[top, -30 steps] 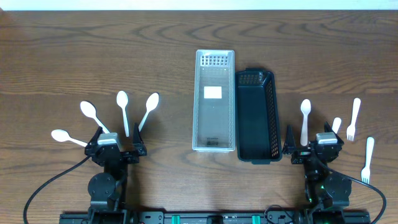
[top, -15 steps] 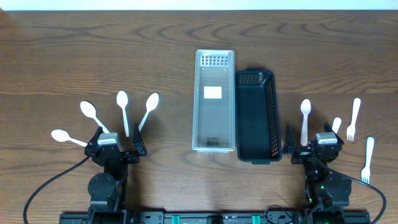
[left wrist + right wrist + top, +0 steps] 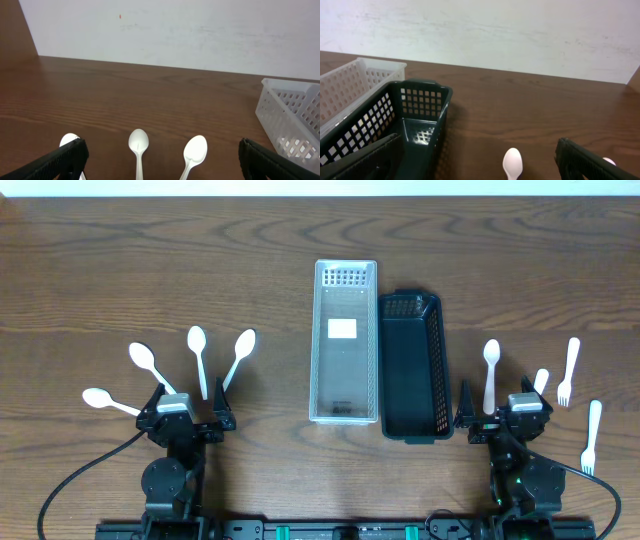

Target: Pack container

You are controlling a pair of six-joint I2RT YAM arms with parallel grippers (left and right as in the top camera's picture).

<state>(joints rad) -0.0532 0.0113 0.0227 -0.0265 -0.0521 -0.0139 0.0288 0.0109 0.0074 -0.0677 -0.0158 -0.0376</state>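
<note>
With my left gripper and right gripper both spread open and empty, a spoon left of the clear container lies handle-first just ahead of the left one.

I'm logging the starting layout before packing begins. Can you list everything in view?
spoons: 4, white, fanned out on the table's left side, ahead of the left gripper
single spoon: 1, white, right of the dark basket
forks: 2, white, far right
utensil: 1, white, partly hidden by the right arm, type unclear
clear basket: 1, translucent white, centre, nothing packed in it
dark basket: 1, dark, beside the clear basket on its right, empty
table: 1, brown wood
left gripper: 1, black, near left, open
right gripper: 1, black, near right, open
</note>
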